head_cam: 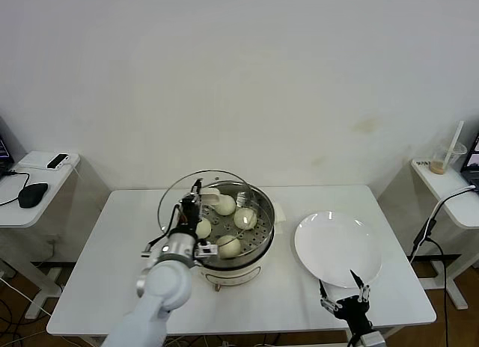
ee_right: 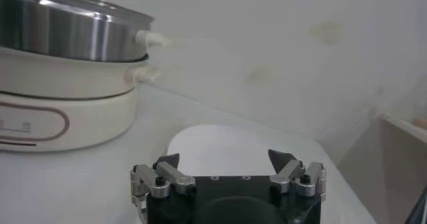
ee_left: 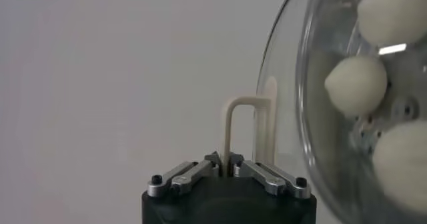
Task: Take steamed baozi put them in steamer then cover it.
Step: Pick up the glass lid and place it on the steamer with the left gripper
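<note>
Left gripper (head_cam: 196, 200) clamped tight, arm raised forward; right gripper (head_cam: 343, 289) spread wide, low.

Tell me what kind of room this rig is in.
Probably a lab or office test area, not a kitchen: a plain white table, side desks with a computer mouse and cables, and an iced drink cup.

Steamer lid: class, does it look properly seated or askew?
Askew. The glass lid is tilted over the steamer's left rim, held by its cream handle in the left hand, so the baozi remain uncovered. Nothing is spilled.
</note>
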Motion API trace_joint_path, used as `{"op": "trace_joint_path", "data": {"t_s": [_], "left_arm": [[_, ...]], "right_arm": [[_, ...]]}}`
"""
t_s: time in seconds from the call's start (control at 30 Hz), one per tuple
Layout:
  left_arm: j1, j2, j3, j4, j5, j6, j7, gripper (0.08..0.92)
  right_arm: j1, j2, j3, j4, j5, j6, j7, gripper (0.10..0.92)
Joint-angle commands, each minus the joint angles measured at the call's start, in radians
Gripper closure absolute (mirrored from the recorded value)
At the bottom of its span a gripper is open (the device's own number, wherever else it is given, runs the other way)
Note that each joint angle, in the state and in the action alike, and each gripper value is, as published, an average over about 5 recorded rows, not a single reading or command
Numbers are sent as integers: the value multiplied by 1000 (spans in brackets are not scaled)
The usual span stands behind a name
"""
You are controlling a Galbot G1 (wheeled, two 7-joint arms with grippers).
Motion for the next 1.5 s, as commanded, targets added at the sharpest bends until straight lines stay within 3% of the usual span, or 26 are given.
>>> {"op": "trace_joint_path", "data": {"t_s": [0.03,1.5], "left_arm": [[-37,-129,59,63,105,8,28,851],[13,-152,35,101,162,-29,11,851]], "right_arm": [[2,0,-7,-9,-10,0,0,203],[-3,-1,-25,-13,-25,2,-3,203]]}}
